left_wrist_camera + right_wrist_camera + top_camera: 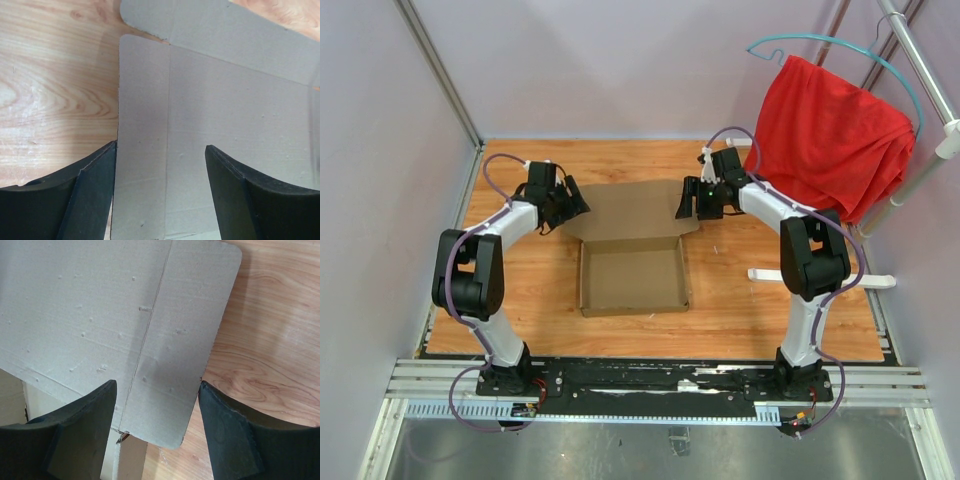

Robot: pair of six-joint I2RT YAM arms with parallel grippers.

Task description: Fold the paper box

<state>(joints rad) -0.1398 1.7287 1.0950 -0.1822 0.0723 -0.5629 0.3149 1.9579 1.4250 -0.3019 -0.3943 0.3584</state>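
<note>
Working on the plain brown corrugated cardboard paper box (632, 285), sitting in the middle of the pale wooden bench (750, 310), tray walls already standing, broad lid panel (630, 212) lying flat on the far side; poising the black left tool (572, 203) released, jaws apart and straddling the lid's left side tab (142, 125); poising the black right tool (692, 200) likewise released, jaws apart over the right side tab (192, 315); gripping nothing yet; judging the step in hand as raising the lid tabs; next, probably calling for pinching or nudging each tab up along its crease, both sides together, before swinging the lid over the tray.
</note>
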